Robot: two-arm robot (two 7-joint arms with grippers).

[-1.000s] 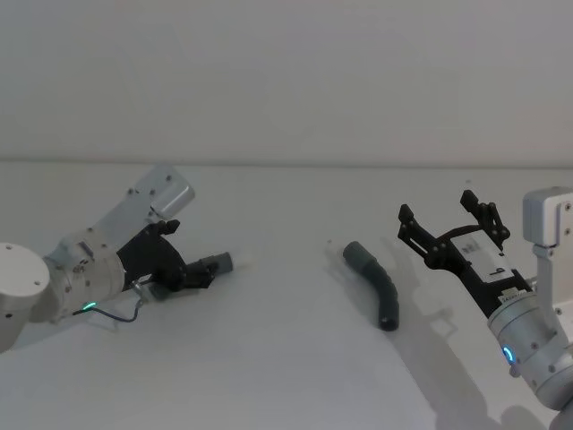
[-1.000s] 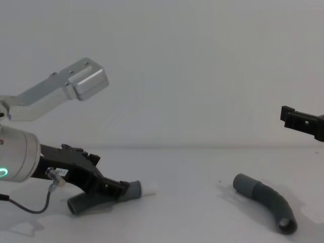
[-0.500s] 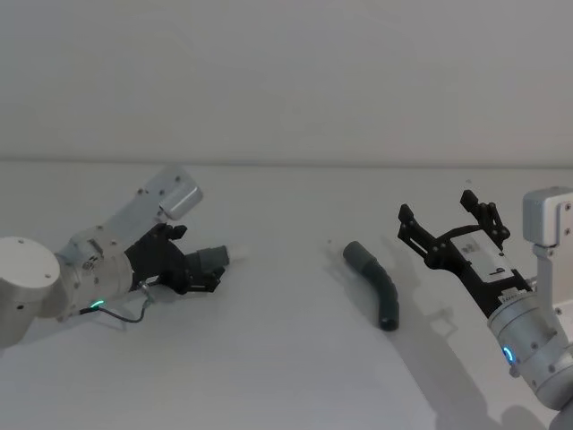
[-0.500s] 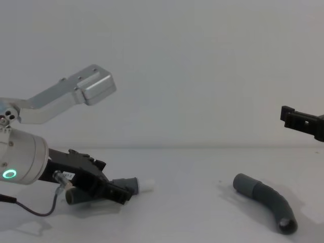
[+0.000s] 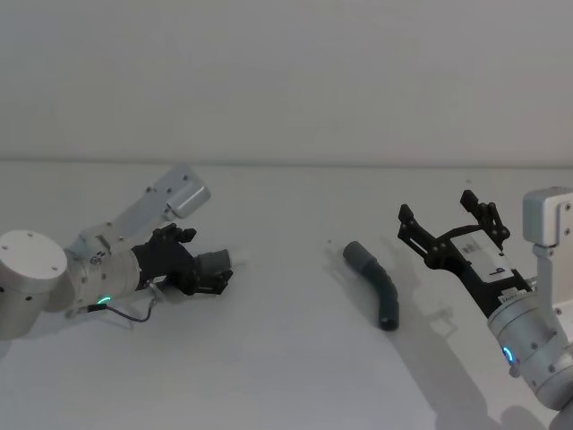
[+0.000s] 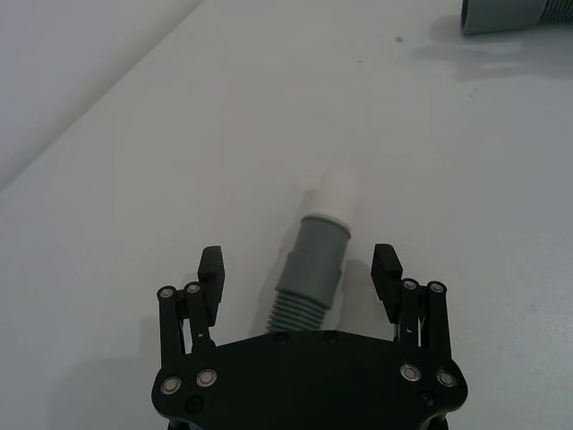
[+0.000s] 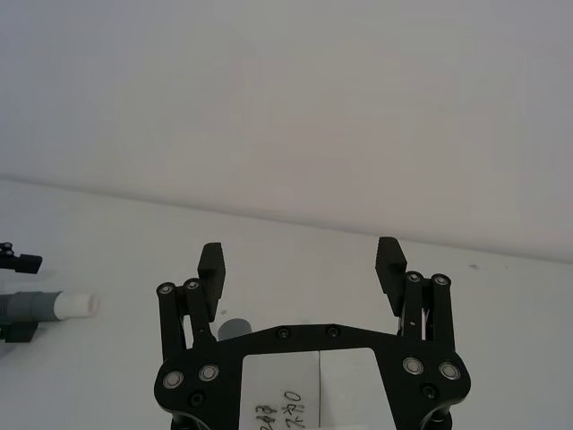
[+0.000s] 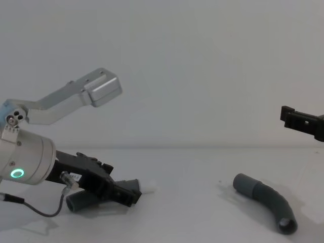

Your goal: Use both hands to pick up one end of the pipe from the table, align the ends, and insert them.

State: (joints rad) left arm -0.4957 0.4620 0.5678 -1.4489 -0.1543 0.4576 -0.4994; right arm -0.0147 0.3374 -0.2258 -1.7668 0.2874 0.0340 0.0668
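A plain white counter point(image 5: 286, 358) fills the lower half of the head view and meets a bare pale wall point(image 5: 286, 81) behind it.

At the left of the head view the left gripper point(image 5: 218, 271) lies low over the counter. Its fingers point(image 6: 212, 269) are spread apart on either side of the left hose piece point(image 6: 304, 300), with a gap showing on each side in the left wrist view. That piece lies on the counter. Its smooth grey cuff point(image 6: 320, 251) and white tip point(image 6: 338, 191) reach out past the fingertips.

At the right of the head view the right gripper point(image 5: 439, 210) hovers above the counter, its fingers point(image 7: 211, 260) wide apart and holding nothing.

The right hose piece point(image 5: 378, 285) lies curved on the counter right of centre, just left of the right gripper and well apart from the left piece. Its own cuff point(image 8: 244, 183) points toward the frame's centre.
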